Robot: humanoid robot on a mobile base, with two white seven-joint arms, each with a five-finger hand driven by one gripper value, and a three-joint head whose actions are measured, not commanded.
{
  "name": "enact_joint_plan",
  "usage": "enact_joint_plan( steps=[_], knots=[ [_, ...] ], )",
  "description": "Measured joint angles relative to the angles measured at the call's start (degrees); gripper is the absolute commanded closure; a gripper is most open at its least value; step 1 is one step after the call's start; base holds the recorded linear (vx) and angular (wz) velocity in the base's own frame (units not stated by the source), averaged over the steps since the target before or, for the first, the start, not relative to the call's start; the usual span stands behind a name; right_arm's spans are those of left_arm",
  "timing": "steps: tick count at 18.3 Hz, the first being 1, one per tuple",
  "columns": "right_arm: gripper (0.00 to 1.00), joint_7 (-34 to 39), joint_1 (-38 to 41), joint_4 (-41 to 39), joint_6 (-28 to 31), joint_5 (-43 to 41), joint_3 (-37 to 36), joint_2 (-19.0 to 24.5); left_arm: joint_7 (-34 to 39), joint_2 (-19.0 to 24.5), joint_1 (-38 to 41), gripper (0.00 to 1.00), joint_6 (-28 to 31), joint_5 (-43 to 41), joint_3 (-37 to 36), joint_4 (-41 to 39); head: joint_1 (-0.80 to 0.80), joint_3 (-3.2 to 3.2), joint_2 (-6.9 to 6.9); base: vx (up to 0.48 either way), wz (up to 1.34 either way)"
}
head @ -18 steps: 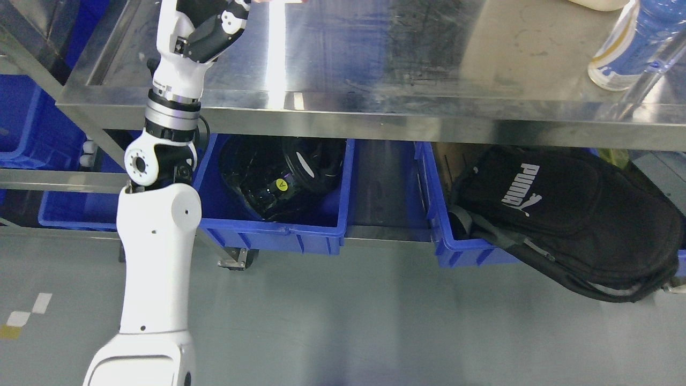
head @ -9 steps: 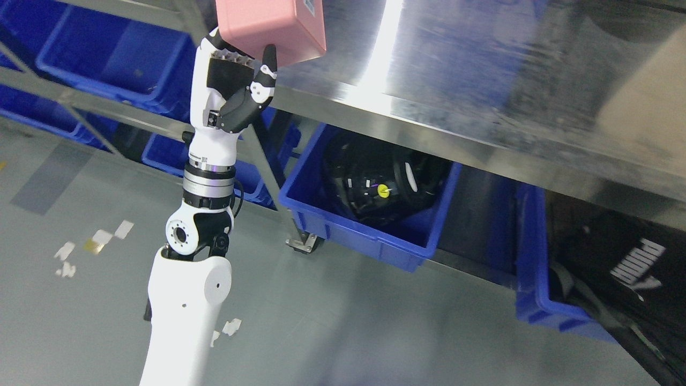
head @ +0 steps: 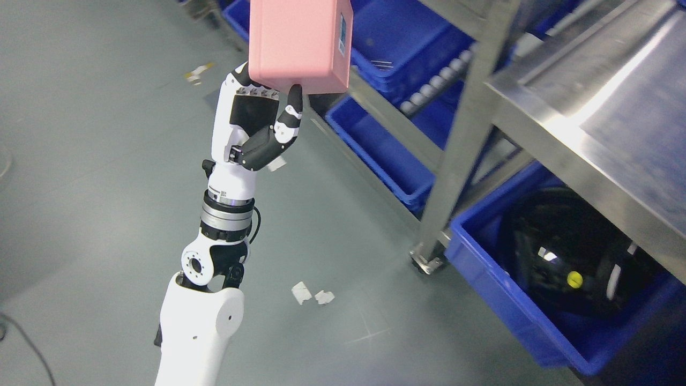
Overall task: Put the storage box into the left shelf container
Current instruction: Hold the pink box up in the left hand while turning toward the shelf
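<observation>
My left hand [head: 268, 102] is raised near the top centre and holds a pink storage box [head: 300, 45] from below, thumb pressed on its lower edge. The box has a small label on its right side, and its top runs off the picture. It hangs over the grey floor, just left of a row of blue shelf containers [head: 396, 32] on the low shelf levels. The white left arm [head: 203, 316] rises from the bottom edge. The right hand is out of view.
A steel shelf post [head: 461, 139] on a caster stands at centre right, with a steel shelf top [head: 616, 107] to its right. A blue bin [head: 509, 289] below holds black gear. Another blue container [head: 386, 155] lies behind the post. Paper scraps [head: 311, 294] lie on the floor.
The camera has swung left, so the shelf has slid right in the picture. The pink box and the hand holding it show more fully, now over open floor beside the left shelf bins.
</observation>
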Motion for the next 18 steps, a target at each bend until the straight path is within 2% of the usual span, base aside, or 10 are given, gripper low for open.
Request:
enact_joint_plan(
  steps=[7, 18],
  knots=[
    [0.00, -0.19, 0.00, 0.00, 0.05, 0.00, 0.00, 0.00, -0.15, -0.03, 3.22, 0.96, -1.38, -0.03, 0.56, -1.83, 0.00, 0.00, 0.00, 0.236, 1.08],
    [0.00, 0.06, 0.01, 0.00, 0.14, 0.00, 0.00, 0.00, -1.05, -0.06, 5.99, 0.95, -2.02, -0.03, 1.30, -2.99, 0.00, 0.00, 0.00, 0.319, 0.46]
  ],
)
